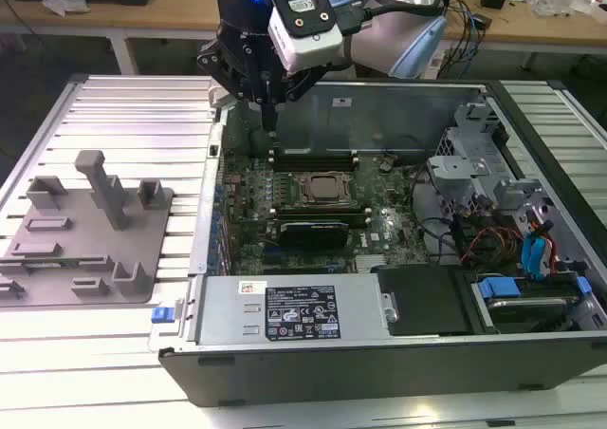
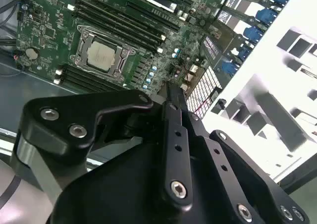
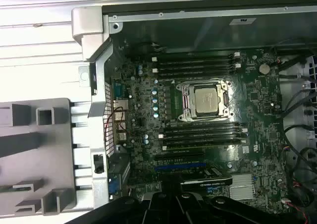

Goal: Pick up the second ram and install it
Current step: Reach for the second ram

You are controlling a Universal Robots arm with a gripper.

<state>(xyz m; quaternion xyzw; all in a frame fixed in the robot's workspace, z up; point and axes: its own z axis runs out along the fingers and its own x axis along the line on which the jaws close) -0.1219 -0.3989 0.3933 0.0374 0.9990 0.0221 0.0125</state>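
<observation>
**A:** Where is the second ram?

**B:** I can't tell it for certain. The grey fixture plate (image 1: pixel 57 268) carries no green stick. If the ram is seated, I cannot make it out from the black slot rails (image 3: pixel 198 64) on either side of the processor socket (image 3: pixel 204 100).

**A:** And the gripper?

**B:** The gripper (image 1: pixel 270 125) hangs inside the computer case (image 1: pixel 379 106), over the rails' end towards the exterior view's left. Its fingers (image 2: pixel 173 130) look pressed together, with nothing green between them.

**A:** How would such a stick handle?

**B:** I judge it light, stiff and thin, but fragile. It wants a pinch across the flat faces near the middle of the upper edge, clear of the contact edge. It should be kept square to the rail, since a tilted stick could bind or stress the motherboard (image 3: pixel 267 110).
</observation>
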